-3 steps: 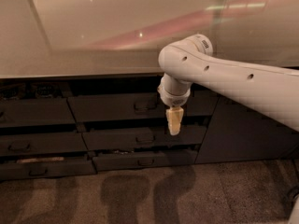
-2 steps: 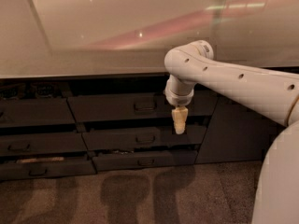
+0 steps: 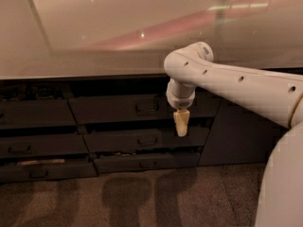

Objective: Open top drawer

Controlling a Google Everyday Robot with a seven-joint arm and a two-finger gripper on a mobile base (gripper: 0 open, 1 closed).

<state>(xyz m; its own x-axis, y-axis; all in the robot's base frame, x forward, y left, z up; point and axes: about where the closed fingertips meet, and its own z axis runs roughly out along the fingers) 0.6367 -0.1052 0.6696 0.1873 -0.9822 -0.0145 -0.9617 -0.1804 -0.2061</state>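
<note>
The top drawer (image 3: 109, 109) is the widest dark grey front just under the pale counter, with a dark loop handle (image 3: 147, 108) at its centre. Its front stands about level with the fronts around it. My gripper (image 3: 181, 129) hangs pointing down from the white arm (image 3: 227, 79), to the right of that handle. Its cream fingers (image 3: 181, 119) are open, hold nothing, and overlap the drawer's lower edge in this view.
Two shorter drawer fronts (image 3: 142, 141) (image 3: 144, 163) sit below the top one. A left stack of dark fronts (image 3: 33, 115) lies beside them, the lowest slightly ajar. The pale counter (image 3: 94, 37) overhangs above, brown carpet (image 3: 142, 197) lies below, and my white body (image 3: 284, 183) fills the lower right.
The arm and gripper have shifted slightly to the right along the top drawer front. My white body has come into view at the lower right. The drawers have not moved.
</note>
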